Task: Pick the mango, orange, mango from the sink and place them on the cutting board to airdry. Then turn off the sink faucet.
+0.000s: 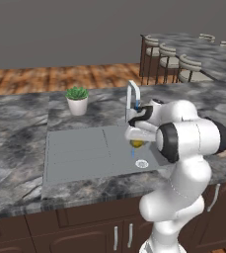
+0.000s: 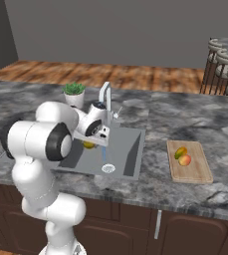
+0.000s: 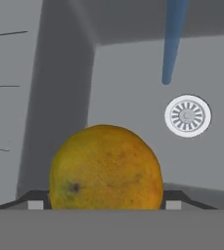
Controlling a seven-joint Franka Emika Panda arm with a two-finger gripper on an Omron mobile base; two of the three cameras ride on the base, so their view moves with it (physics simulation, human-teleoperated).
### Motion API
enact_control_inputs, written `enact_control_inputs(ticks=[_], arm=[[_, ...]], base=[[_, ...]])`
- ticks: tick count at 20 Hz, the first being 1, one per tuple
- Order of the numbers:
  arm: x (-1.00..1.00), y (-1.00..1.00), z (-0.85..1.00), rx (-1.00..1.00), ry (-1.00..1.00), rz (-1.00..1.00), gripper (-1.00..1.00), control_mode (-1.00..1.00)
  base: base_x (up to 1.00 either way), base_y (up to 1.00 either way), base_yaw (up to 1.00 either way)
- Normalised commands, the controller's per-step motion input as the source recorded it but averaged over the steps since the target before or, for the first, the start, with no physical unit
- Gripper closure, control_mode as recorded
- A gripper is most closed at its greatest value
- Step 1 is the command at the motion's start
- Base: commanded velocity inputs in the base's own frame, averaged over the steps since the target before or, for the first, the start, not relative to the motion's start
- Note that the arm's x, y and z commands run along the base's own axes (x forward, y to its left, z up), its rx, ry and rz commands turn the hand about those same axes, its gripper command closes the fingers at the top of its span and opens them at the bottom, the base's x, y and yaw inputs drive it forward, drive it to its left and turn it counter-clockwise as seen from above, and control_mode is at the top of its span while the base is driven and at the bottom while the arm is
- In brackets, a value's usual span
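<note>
yellow-orange mango [image 3: 106, 168] between fingers [image 3: 35, 202], long axis crosswise

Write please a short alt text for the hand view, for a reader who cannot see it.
A roundish yellow-orange mango sits between the two dark fingers of the gripper, above the grey recessed sink basin. Behind it, a thin blue stream of water falls near the small round white drain.

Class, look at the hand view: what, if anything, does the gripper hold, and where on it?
The gripper holds a yellow-orange mango, one finger on each of its sides, above the sink floor.
</note>
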Motion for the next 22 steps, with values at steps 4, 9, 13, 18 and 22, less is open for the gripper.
enact_control_inputs(ticks=[4,9,13,18,22], arm=[[-0.43,-0.01,0.72,0.00,-0.03,0.00,1.00,-1.00],[-0.65,-0.01,0.58,0.00,-0.01,0.00,1.00,-1.00],[-0.81,-0.09,0.54,0.01,0.00,0.00,1.00,-1.00],[-0.77,-0.22,0.70,0.02,0.00,0.00,1.00,-1.00],[-0.70,-0.23,0.74,0.00,0.00,0.00,1.00,-1.00]], base=[[0.00,0.00,0.00],[0.00,0.00,0.00],[0.00,0.00,0.00],[0.00,0.00,0.00],[0.00,0.00,0.00]])
